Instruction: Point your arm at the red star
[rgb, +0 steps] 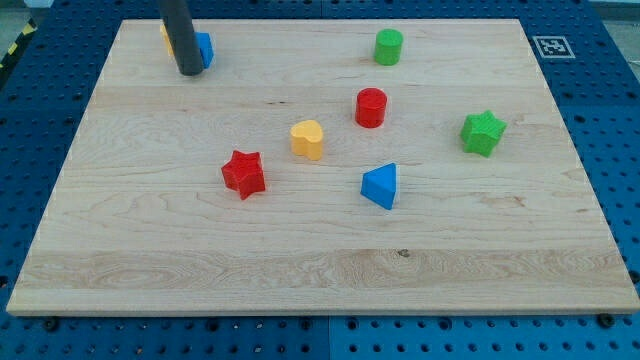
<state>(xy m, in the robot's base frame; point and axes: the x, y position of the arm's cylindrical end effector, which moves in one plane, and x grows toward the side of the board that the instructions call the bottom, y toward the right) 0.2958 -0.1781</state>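
Observation:
The red star (243, 173) lies left of the board's middle. My tip (188, 72) is near the board's top left, well above and to the left of the star, not touching it. The rod partly hides a blue block (204, 48) and a yellow block (166, 36) just behind it.
A yellow heart-like block (308, 139) lies right of the star. A red cylinder (371, 107), a blue triangular block (381, 186), a green cylinder (389, 47) and a green star (483, 132) lie further right. The wooden board (320, 270) rests on a blue pegboard table.

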